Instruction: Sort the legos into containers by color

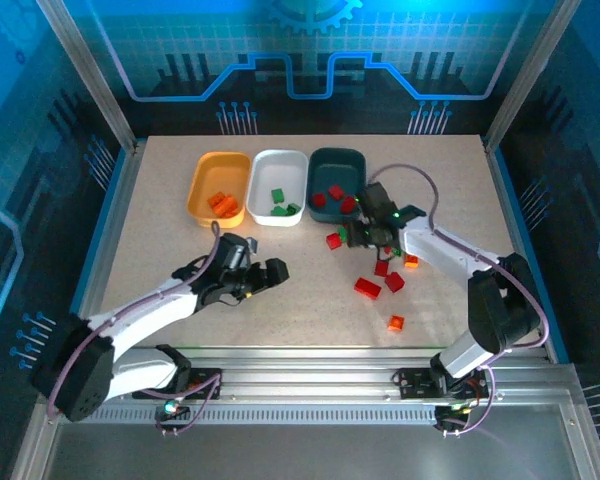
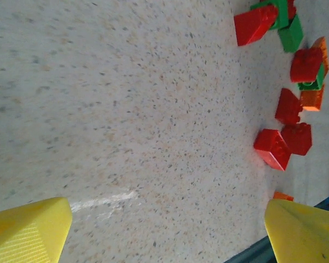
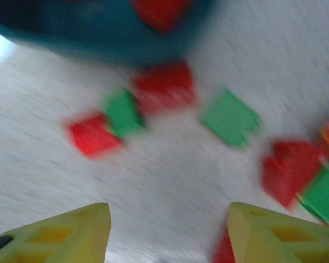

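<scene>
Left pincer point(image 1: 272, 272) is wide open and empty over bare surface point(image 1: 160, 230). The loose legos point(image 1: 380, 275) lie well off to its right. Nearest stray is a red brick point(image 1: 396, 323).

Right pincer point(image 1: 365, 235) hovers at the pile's far edge, yellow fingers point(image 3: 60, 230) spread with nothing between them, so the right arm is nearer.

Its wrist view is blurred: red brick point(image 3: 164, 87) straight ahead of the gap, green brick point(image 3: 230, 118) to one side. Long axis unreadable.

Just beyond is the dark teal tray point(image 1: 340, 168) holding reds. Left of it, the white tray point(image 1: 278, 168) holds greens and the orange-yellow tray point(image 1: 220, 170) holds oranges.
</scene>
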Robot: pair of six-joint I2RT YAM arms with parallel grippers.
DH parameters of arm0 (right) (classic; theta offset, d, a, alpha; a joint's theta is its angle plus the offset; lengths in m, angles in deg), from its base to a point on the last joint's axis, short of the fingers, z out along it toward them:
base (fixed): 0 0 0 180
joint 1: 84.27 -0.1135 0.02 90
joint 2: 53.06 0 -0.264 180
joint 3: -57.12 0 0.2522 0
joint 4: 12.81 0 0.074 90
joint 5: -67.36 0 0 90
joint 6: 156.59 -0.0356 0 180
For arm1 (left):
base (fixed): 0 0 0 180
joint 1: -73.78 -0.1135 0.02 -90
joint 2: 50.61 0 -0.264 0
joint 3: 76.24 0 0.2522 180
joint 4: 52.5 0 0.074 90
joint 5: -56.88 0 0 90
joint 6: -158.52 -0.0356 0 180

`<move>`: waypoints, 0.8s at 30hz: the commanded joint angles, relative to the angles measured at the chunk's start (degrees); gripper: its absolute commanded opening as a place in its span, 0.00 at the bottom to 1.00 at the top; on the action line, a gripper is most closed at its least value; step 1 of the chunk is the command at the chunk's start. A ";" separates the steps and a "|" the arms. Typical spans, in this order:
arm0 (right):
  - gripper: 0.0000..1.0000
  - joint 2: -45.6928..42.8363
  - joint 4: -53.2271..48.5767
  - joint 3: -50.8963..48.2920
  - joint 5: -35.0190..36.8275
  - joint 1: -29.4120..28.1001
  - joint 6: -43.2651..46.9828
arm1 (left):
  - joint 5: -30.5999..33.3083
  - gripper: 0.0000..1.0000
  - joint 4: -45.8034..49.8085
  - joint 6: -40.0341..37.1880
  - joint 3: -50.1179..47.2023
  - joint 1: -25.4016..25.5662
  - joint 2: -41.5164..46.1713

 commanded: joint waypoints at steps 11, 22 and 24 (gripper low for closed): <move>0.68 -6.90 -7.70 -15.10 0.62 5.40 -6.18 | 1.63 0.90 -5.20 -2.62 7.66 8.46 -14.32; 0.59 -6.34 -9.54 -16.16 0.48 9.05 -7.22 | 2.97 0.91 -4.90 -2.70 5.30 8.38 -11.31; 0.59 -6.63 -8.71 -16.19 1.46 9.85 -7.08 | 3.13 0.91 -5.57 -2.26 4.54 8.46 -10.86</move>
